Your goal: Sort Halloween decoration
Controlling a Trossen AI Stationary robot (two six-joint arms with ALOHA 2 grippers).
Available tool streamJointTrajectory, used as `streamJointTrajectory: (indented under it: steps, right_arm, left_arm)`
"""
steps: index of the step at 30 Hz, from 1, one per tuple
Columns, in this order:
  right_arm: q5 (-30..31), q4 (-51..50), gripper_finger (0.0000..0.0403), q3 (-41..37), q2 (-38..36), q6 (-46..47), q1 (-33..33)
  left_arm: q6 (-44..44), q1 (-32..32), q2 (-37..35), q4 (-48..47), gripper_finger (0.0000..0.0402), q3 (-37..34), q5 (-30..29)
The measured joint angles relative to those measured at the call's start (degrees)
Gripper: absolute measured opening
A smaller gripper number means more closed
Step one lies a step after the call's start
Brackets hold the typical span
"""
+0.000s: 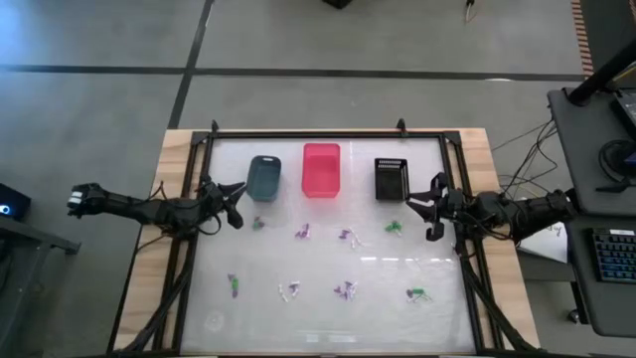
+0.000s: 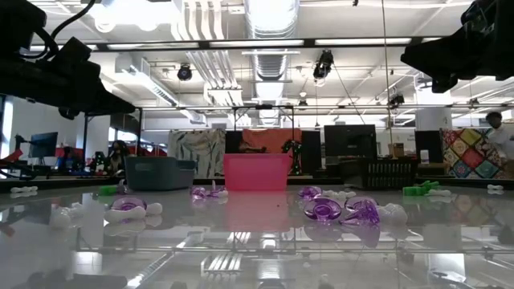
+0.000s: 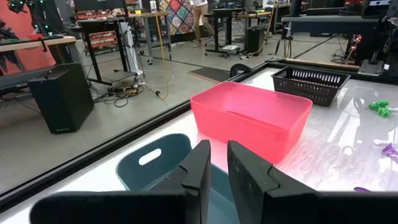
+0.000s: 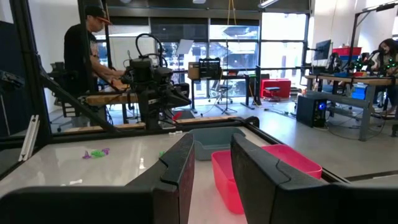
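The Halloween decoration is several tiny trinkets scattered on the clear tabletop: purple ones [image 1: 302,233] [image 1: 346,236] [image 1: 235,286] [image 1: 345,290], green ones [image 1: 395,228] [image 1: 417,293] and white ones [image 1: 289,291]. In the low view, purple rings [image 2: 325,210] lie nearest. My left gripper [image 1: 237,204] hovers at the table's left edge, beside the blue-grey bin [image 1: 263,177]. Its fingers [image 3: 202,163] stand a narrow gap apart with nothing between them. My right gripper [image 1: 429,209] hovers at the right edge near the black bin [image 1: 391,179], open and empty.
Three bins stand in a row at the far side: blue-grey, pink [image 1: 320,169] and black. A black frame [image 1: 328,132] runs around the tabletop. In the right wrist view a person [image 4: 84,50] stands beyond the table, behind the left arm [image 4: 152,81].
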Motion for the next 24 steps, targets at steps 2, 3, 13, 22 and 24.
streamJointTrajectory:
  steps: [2, 3, 13, 22, 24]
  right_arm:
    - [0.0, 0.0, 0.0095, 0.0, -0.01, 0.0, -0.01]
    - [0.0, 0.02, 0.0095, -0.01, -0.01, 0.0, 0.0]
    - [0.0, 0.0, 0.0095, 0.0, 0.0, 0.0, 0.0]
    - [-1.57, -0.91, 0.0095, 1.54, 1.08, 24.97, 0.0]
    - [-0.14, -1.1, 0.0095, 2.82, 2.43, 27.08, -0.1]
  left_arm:
    - [0.0, 0.02, -0.02, 0.0, 0.0037, 0.0, 0.0]
    - [0.0, 0.02, 0.0, 0.0, 0.0037, 0.0, -0.02]
    - [0.0, 0.0, -0.02, 0.0, 0.0037, 0.0, 0.0]
    - [-31.06, 0.43, 0.58, 20.31, 0.0037, -0.07, 1.09]
    - [-30.12, 0.45, 1.14, 23.29, 0.0037, -0.07, -1.51]
